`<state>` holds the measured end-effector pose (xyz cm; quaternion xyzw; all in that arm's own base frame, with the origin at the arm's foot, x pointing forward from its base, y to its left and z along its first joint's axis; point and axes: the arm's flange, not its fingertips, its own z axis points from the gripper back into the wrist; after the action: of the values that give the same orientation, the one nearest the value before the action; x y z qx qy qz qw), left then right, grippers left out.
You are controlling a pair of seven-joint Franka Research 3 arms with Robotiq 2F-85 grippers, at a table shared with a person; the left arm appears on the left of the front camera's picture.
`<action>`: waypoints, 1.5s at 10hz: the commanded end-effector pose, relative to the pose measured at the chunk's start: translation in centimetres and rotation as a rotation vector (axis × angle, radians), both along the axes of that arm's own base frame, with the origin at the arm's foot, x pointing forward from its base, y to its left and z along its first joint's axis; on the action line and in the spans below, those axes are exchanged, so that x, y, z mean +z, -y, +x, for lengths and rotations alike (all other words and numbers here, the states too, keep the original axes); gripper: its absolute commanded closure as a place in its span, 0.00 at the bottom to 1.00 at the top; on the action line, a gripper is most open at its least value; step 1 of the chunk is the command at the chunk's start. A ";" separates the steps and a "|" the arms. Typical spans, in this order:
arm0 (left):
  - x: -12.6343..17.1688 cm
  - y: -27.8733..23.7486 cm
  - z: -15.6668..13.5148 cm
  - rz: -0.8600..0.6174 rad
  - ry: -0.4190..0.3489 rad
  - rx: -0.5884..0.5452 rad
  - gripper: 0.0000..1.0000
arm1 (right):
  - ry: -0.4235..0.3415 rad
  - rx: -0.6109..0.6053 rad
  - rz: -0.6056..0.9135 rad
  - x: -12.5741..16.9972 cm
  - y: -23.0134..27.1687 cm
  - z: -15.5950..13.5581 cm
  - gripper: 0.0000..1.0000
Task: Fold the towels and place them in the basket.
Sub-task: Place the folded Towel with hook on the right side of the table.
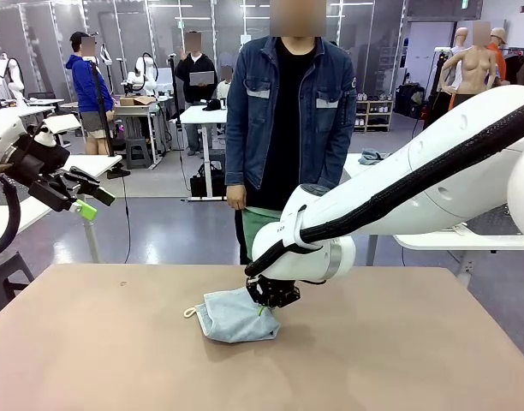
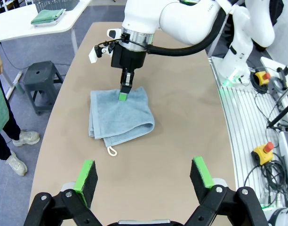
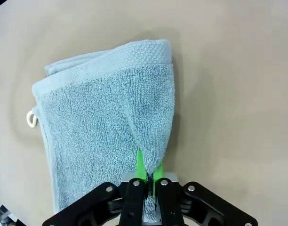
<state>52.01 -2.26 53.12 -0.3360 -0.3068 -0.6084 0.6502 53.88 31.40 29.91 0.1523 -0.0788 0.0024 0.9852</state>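
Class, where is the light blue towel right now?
In the front view the light blue towel lies folded near the table's middle, in front of the standing person, one edge pinched in the right pincer.

I'm looking at a tan tabletop [image 1: 116, 342] with one light blue towel [image 1: 236, 318] lying folded near its middle, its white loop [image 1: 190, 312] resting on the surface. In the left wrist view, a white side table [image 2: 17, 24] carries a folded green towel [image 2: 47, 16] just beside a mesh basket [image 2: 54, 4].
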 end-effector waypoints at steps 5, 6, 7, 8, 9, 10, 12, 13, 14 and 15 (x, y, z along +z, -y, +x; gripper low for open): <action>0.0 0.0 -0.1 -0.001 0.000 0.000 0.00 | -0.001 -0.002 0.001 0.0 0.0 0.0 0.97; 0.0 0.0 -0.1 -0.001 0.000 0.000 0.00 | 0.000 0.000 0.000 0.0 0.0 0.0 0.94; 0.0 0.0 -0.1 -0.001 0.000 0.000 0.00 | 0.031 0.036 -0.022 -0.3 0.0 0.3 0.95; 0.0 0.0 -0.1 -0.001 0.000 0.000 0.00 | 0.039 0.027 -0.021 -0.6 1.0 0.6 0.95; 0.0 0.0 -0.1 -0.001 0.000 0.000 0.00 | 0.043 0.019 -0.019 -1.1 2.3 1.1 0.95; 0.0 0.0 -0.1 -0.001 0.000 0.000 0.00 | 0.040 0.013 -0.030 -2.0 3.8 1.7 0.95; 0.0 0.0 -0.1 -0.001 0.000 0.000 0.00 | 0.034 0.008 -0.021 -3.8 7.8 2.9 0.95; 0.0 0.0 -0.1 -0.001 0.000 0.000 0.00 | 0.042 -0.009 -0.014 -4.2 10.3 3.3 0.95; 0.0 0.0 -0.1 -0.001 0.000 0.000 0.00 | 0.033 -0.023 -0.006 -4.7 12.9 3.9 0.95; 0.0 0.0 -0.1 -0.001 0.000 0.000 0.00 | 0.038 -0.046 -0.025 -5.2 15.6 4.4 0.95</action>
<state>52.01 -2.24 53.12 -0.3359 -0.3069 -0.6083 0.6503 58.69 19.89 28.50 0.1511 -0.1135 -0.0194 0.9818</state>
